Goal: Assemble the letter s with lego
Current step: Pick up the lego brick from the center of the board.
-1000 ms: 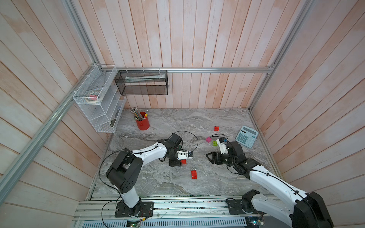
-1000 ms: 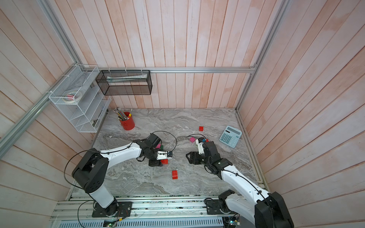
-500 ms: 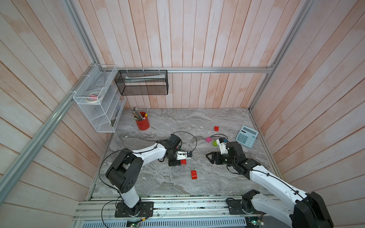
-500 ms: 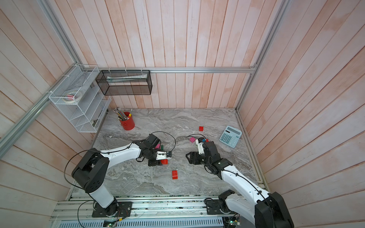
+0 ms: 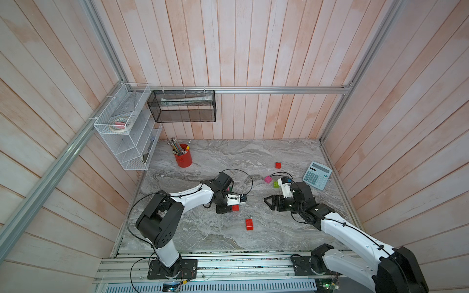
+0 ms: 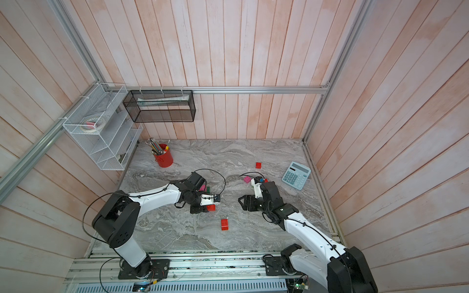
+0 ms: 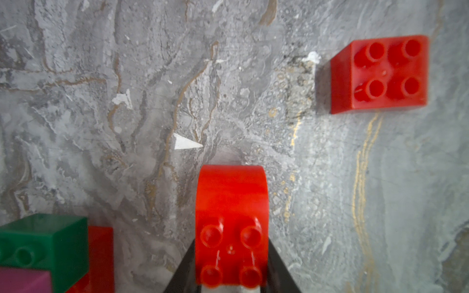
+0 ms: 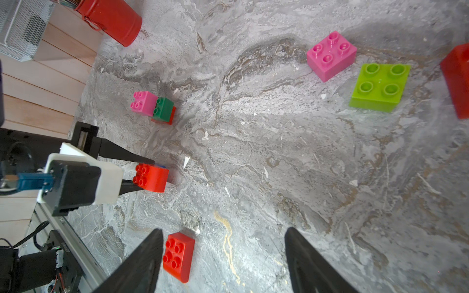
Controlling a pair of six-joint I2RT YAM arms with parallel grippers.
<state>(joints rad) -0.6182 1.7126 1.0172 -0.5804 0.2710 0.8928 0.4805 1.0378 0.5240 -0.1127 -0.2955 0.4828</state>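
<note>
Wider a second ago, the left pincer (image 8: 148,175) now clamps a small red studded plastic brick (image 7: 231,203), seemingly ready to lift; the right pincer (image 8: 222,229) stands wide, empty.

Tabletop (image 5: 253,200) centre lies open, save one loose red brick (image 5: 249,224) toward the front.

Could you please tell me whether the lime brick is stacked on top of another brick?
No, the lime brick lies alone on the table, with a gap to the pink brick beside it.
</note>
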